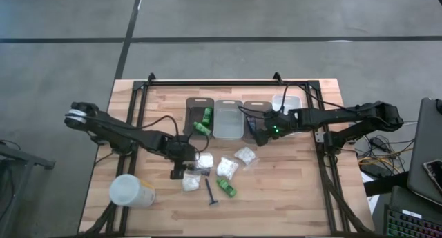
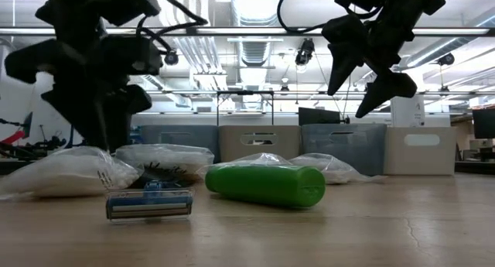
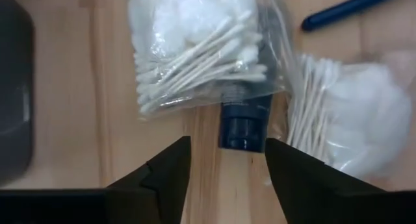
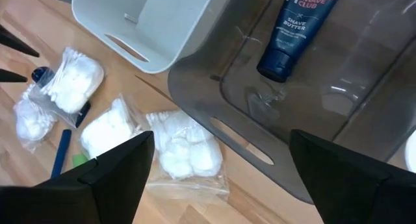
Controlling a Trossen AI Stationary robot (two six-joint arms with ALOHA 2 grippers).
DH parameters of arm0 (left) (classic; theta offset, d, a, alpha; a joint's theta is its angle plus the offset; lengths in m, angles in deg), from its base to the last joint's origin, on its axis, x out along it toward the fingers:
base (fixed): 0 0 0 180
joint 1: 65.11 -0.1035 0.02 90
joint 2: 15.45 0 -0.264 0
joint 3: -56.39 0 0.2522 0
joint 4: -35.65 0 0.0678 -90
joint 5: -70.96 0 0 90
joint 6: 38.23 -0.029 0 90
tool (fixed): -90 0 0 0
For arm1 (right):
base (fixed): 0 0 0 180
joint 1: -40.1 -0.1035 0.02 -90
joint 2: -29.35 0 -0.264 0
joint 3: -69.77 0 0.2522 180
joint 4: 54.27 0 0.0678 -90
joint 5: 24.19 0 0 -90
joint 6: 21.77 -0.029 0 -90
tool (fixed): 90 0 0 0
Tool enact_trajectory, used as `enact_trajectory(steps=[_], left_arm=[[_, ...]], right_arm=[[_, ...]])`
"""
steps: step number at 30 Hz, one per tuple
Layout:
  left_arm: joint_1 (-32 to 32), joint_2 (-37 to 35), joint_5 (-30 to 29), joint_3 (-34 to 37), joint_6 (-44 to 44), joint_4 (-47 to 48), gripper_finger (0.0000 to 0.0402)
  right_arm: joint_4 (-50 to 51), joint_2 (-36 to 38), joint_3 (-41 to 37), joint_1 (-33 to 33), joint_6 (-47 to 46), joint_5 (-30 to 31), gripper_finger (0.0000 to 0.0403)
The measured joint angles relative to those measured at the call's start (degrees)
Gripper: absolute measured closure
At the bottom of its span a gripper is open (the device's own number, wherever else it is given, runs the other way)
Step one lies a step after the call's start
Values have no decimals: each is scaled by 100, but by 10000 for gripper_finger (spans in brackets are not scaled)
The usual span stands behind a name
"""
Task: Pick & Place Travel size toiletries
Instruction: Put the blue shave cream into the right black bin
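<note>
Left gripper, jaws apart, lines up on a tube.
Tube likely light, slick (half under a crinkly packet); take its cap end. Right gripper open above bins.

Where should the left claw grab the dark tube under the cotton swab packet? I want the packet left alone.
Grip the tube's exposed cap end, coming straight down with a finger on either side. Only that end shows; the rest lies under the swab packet. The left claw is open and already nearly lined up with it.
</note>
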Motion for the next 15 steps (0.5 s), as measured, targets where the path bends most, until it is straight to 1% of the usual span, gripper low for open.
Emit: enact_trajectory(steps=[5,8,15], left_arm=[[-2,215,88,55,-273,-331,177],[0,345,239,92,-287,-542,175],[0,784,240,90,-385,-566,177]], right_arm=[[-6,0,-15,0,-2,0,63],[-2,0,-30,0,-5,2,71],[-4,0,-63,0,-46,9,81]])
